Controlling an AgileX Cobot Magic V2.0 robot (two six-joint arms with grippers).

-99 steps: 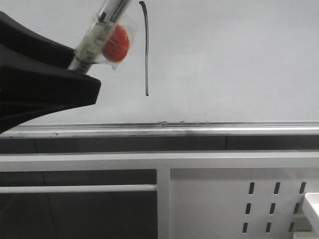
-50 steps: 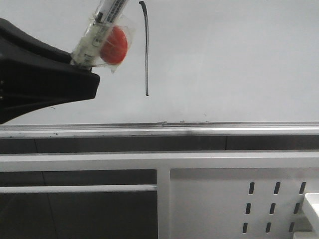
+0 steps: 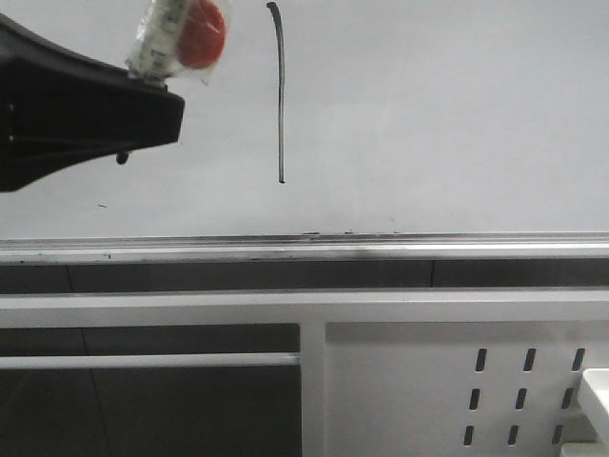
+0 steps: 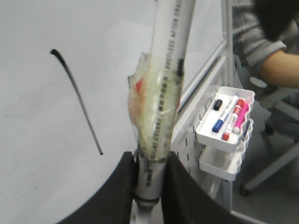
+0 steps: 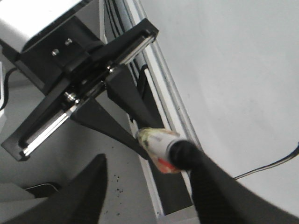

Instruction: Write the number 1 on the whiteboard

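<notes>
From the left wrist view we see the left end effector (image 4: 148, 179), two black fingers closed tight on the lower barrel of a white marker pen (image 4: 164, 93). A red ball (image 4: 138, 86) is bound to the pen's side under clear, wrinkled tape. The pen runs up and out of the picture, so we cannot see its tip.

In the front view the same left end effector (image 3: 143, 81) is a dark wedge entering from the left edge, with the taped pen and red ball (image 3: 201, 34) rising from it at the top of the frame.

Just beside the ball, on its right and not touching it, we see the number 1 (image 3: 281, 93): a thin black, nearly upright marker stroke with a small hook at its top. It sits on the large glossy white whiteboard (image 3: 457, 114), well above the silver metal rail (image 3: 381, 249) along the board's lower edge.

Below the rail is a white perforated metal panel (image 3: 409, 400) with dark slots. A white plastic tray (image 4: 226, 119) hangs on it, holding markers (blue, red and pink among them).

In its own wrist view, the right end effector (image 5: 149, 191) shows two black fingers spread wide, holding nothing.
</notes>
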